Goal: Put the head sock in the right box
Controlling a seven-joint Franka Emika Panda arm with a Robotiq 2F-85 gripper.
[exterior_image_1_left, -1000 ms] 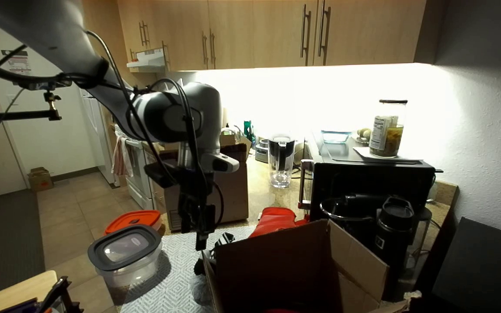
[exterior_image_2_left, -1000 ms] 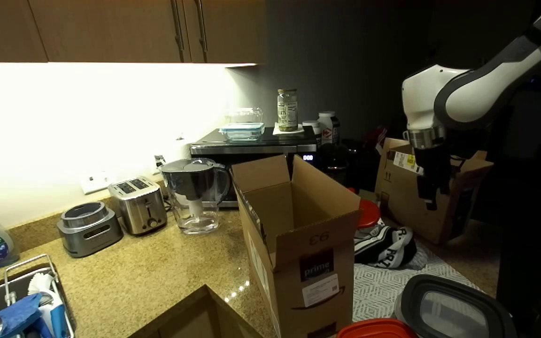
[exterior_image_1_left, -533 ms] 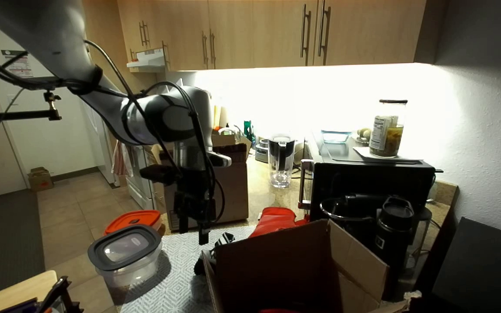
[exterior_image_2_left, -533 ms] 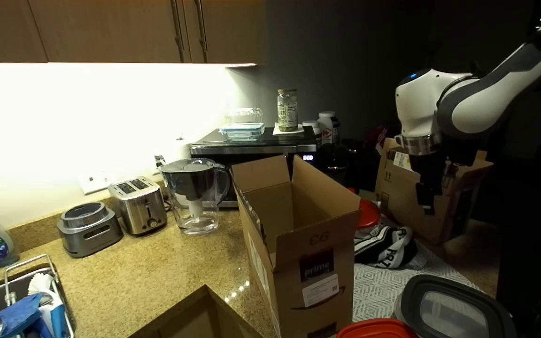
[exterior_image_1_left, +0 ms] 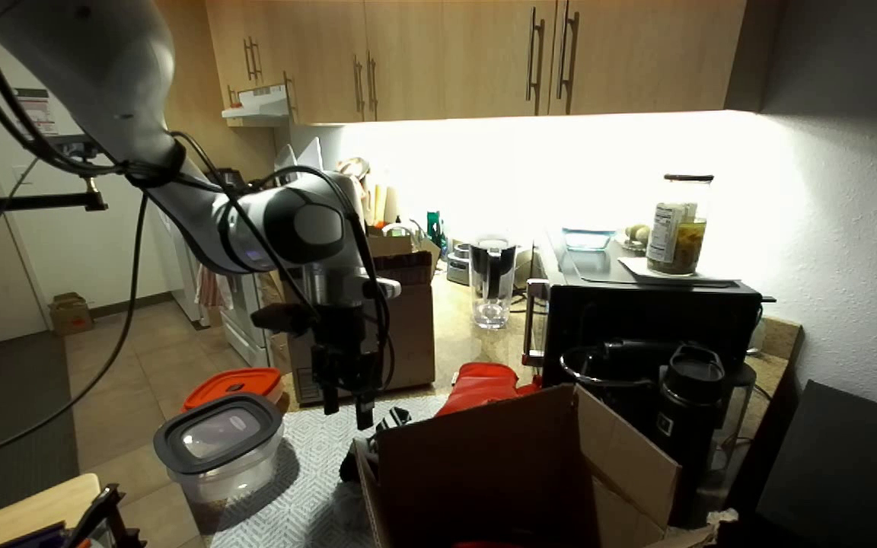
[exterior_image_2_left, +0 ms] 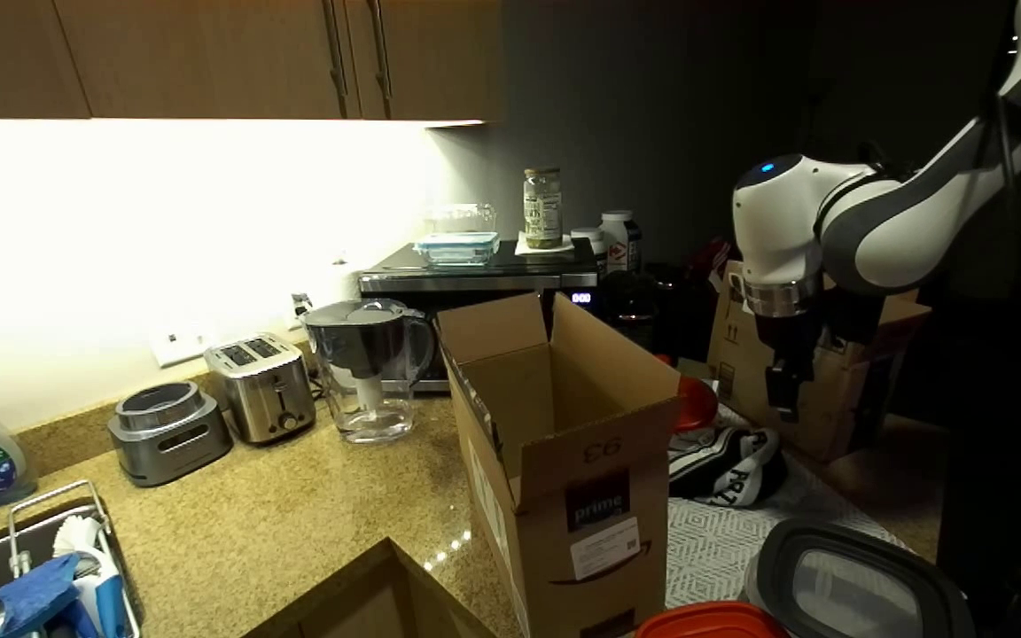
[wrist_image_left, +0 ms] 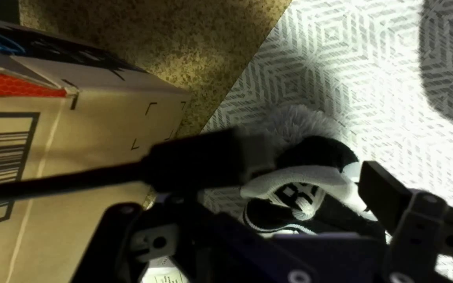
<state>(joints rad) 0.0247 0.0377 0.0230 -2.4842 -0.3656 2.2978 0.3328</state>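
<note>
The gripper (exterior_image_1_left: pixel 348 417) stood with its fingers spread and nothing held. The sock (exterior_image_2_left: pixel 728 465) lay crumpled on the mat (exterior_image_2_left: pixel 723 545), right of centre in an exterior view and around the middle of the wrist view. The step in hand looked to be the reach down, and it called for a straight descent with a finger on either side of the folded pale cuff (wrist_image_left: pixel 309 175): a thick fold would likely hold better than the fluffy pompom (wrist_image_left: pixel 297 122). Closing too low risked nipping the mat too, and the right box (exterior_image_1_left: pixel 476 464), lower right in an exterior view, seemed near enough to be bumped.

The right box hid much of the sock (exterior_image_1_left: pixel 394 418) in an exterior view, and the prime box (exterior_image_2_left: pixel 555 487) seemed to hide its left end. In the wrist view a blurred dark bar (wrist_image_left: pixel 199 161) ran in from the left edge across part of the sock; I could not tell what it was. The right box's floor fell below the frame; inside, only a red scrap (exterior_image_1_left: pixel 488 544) showed at the bottom edge.
</note>
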